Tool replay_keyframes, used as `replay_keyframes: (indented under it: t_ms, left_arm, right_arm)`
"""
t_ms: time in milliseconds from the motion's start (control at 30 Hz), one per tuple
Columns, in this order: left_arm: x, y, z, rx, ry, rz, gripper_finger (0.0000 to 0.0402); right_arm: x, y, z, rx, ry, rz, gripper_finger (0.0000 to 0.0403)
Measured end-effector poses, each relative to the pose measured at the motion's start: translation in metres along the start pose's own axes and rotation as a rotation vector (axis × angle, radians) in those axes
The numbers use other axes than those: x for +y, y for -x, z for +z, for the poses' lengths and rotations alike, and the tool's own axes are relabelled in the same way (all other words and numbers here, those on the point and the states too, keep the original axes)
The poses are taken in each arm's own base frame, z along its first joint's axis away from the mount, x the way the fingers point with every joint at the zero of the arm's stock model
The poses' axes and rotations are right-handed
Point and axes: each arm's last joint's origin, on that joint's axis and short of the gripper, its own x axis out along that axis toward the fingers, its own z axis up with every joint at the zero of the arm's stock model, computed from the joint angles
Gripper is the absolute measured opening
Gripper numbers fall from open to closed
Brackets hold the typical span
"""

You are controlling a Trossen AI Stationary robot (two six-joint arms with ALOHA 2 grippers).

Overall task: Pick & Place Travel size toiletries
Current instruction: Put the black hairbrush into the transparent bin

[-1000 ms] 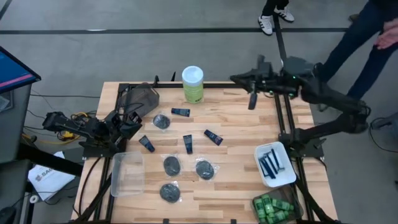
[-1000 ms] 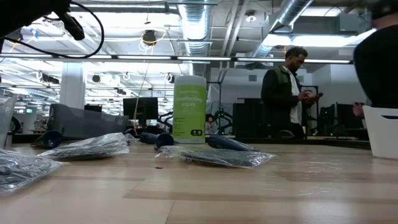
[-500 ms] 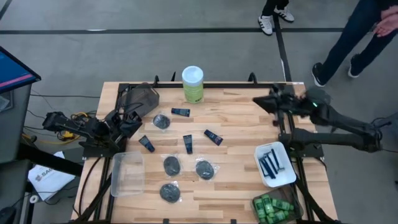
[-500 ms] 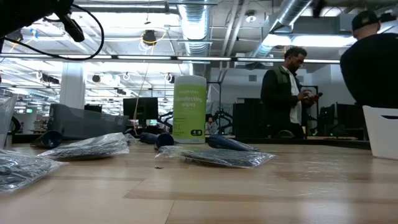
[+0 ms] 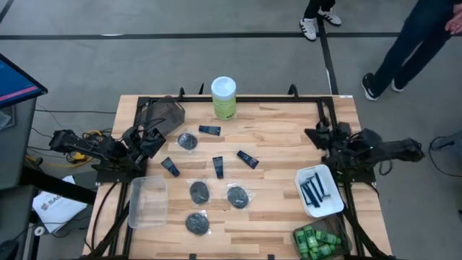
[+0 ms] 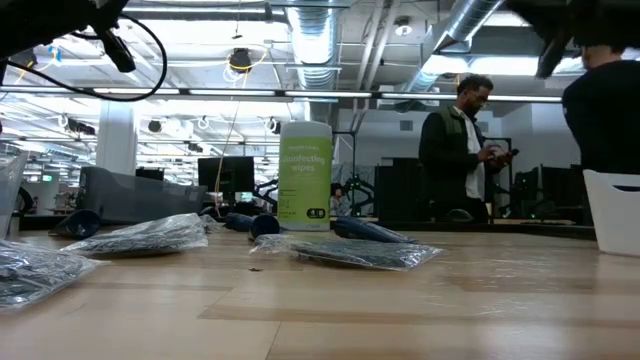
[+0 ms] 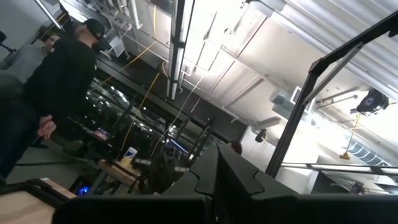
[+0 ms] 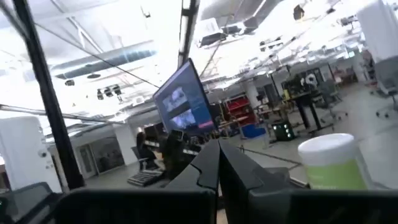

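Observation:
In the high view, several dark navy tubes and several flat black discs in clear wrap lie flat on the middle of the wooden table. Thin blue razors lie in a white tray, and small green bottles fill a bin at the near right corner. My left gripper is shut and folded back at the table's left edge, touching nothing. My right gripper is shut and sits folded at the right edge, above the far side of the white tray. Both wrist views look up into the room past shut fingers.
A tall green canister with a white lid stands at the far edge. A dark bin lies at the far left. A clear tray sits near left. The white tray's rim is by the right edge. People stand beyond the table.
My right arm has drawn back from over the table's far right part toward the right edge and folded down low there, its gripper staying shut. A person beyond the far right corner has walked on. The toiletries have not moved.

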Motion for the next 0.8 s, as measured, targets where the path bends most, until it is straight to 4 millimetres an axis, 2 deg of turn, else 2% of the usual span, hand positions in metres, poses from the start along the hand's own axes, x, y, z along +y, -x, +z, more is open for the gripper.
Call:
replay_keyframes:
  t_ms: [167, 333, 433, 633, 800]
  left_arm:
    - [0.000, 0.000, 0.000, 0.000, -0.001, 0.001, 0.0003]
    - [0.000, 0.000, 0.000, 0.001, -0.002, 0.001, 0.0003]
    - [0.000, 0.000, 0.000, 0.002, -0.002, 0.001, 0.0003]
    - [0.000, 0.000, 0.000, 0.003, -0.001, 0.001, 0.0003]
    - [0.000, 0.000, 0.000, 0.003, 0.000, 0.001, 0.0003]
  right_arm:
    - [-0.008, 0.008, -0.035, 0.001, 0.038, 0.018, 0.0000]
    - [-0.009, 0.009, -0.044, 0.098, 0.096, 0.033, 0.0000]
    - [-0.011, 0.011, -0.056, 0.221, 0.169, 0.043, 0.0000]
    - [-0.018, 0.018, -0.077, 0.447, 0.074, -0.029, 0.0000]
    - [-0.018, 0.019, -0.078, 0.467, 0.068, -0.025, 0.0000]
